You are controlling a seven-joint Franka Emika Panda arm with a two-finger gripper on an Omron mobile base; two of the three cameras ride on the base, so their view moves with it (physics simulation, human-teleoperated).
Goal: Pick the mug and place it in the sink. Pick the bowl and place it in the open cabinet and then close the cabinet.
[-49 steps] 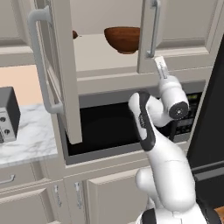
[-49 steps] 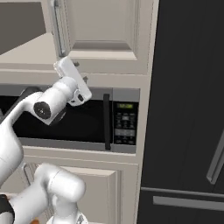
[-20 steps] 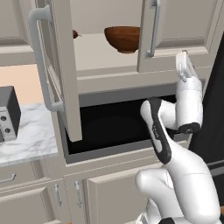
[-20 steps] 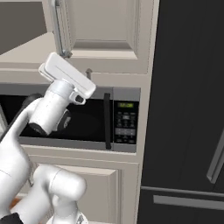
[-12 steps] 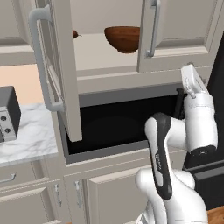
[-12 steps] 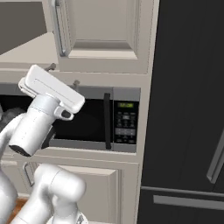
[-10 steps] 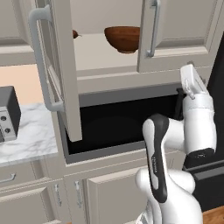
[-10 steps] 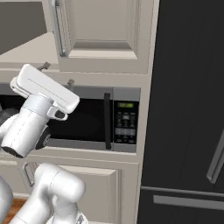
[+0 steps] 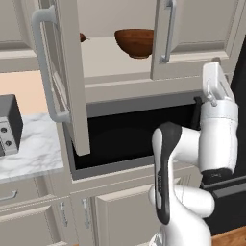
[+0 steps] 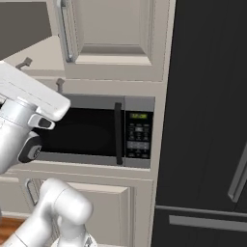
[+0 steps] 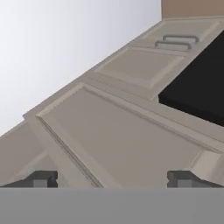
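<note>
Cabinet (image 9: 120, 62) up top, beige, only the left panelled door swung open: left door (image 9: 67, 77) turned out toward the near side with its long curved silver handle (image 9: 45, 67) at the front edge, right door (image 9: 197, 36) closed, handle (image 9: 168, 31) hanging at its left edge. Black built-in microwave (image 10: 96, 130) directly beneath, keypad at its right end. Tall black fridge (image 10: 207, 120) filling the right. Marble counter (image 9: 29, 153) at far left, carrying a grey appliance (image 9: 9, 125) at its left edge.

Bowl (image 9: 136, 42) sitting upright on the cabinet shelf, dark wooden, toward the right of the opening, touched by nothing. Small brown round object (image 9: 82, 37) further left on the same shelf, half hidden behind the left door.

Gripper (image 11: 112, 180) spread wide and empty, fingertips (image 11: 41, 179) far apart, facing a beige panelled door surface close ahead.
</note>
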